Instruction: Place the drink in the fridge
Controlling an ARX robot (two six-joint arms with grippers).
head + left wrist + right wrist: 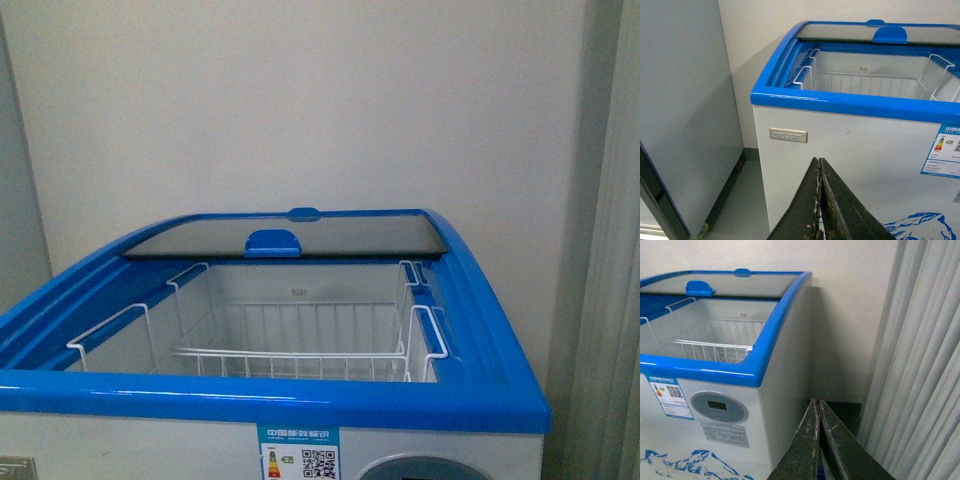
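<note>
Blue-rimmed fridge [300, 400] stands against the wall, lid [290, 236] slid back over a white wire basket [290, 355], apparently empty. Left gripper [820, 172] and right gripper [818, 412] hang before it, fingers pressed together.

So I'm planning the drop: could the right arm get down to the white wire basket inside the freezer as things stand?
Probably yes. The sliding glass lid is pushed back, leaving the wire basket uncovered from above. The right tool, shut, sits low by the chest freezer, so it must rise over the blue rim.
</note>
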